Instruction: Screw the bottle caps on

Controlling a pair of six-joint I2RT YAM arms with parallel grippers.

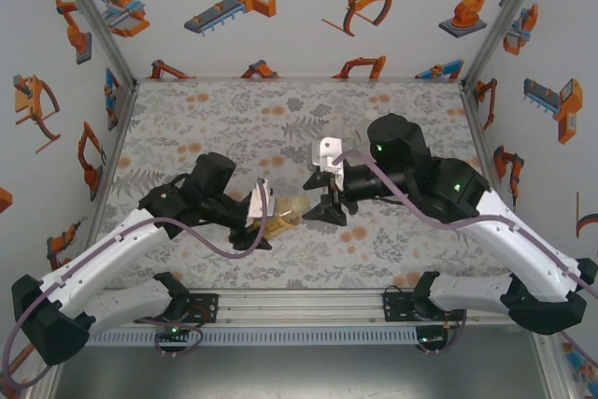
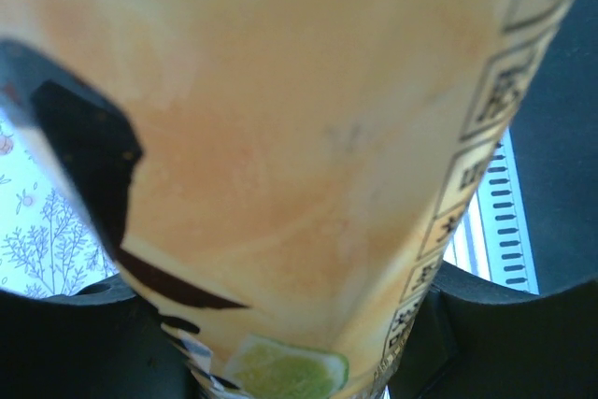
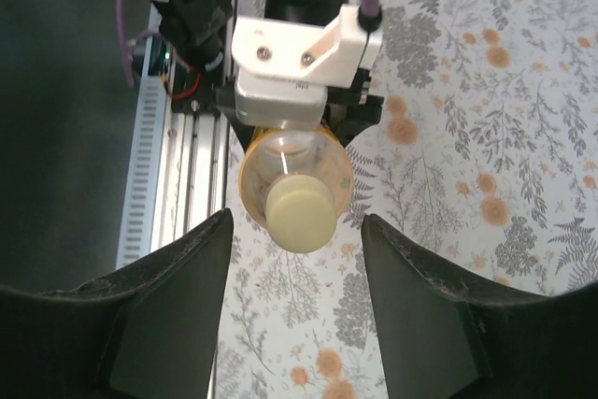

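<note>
Cap on amber bottle pinched in left tool, just before spread right tool.

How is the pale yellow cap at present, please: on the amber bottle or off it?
On: the pale yellow cap covers the mouth of the amber bottle; how tight, cannot tell.

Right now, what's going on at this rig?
The left fingers are clamped on the amber bottle, holding it roughly level with its neck toward the other arm. A pale yellow cap sits on the neck. The right fingers stand open on either side of that cap, not touching it. I cannot tell whether it is screwed tight.
</note>
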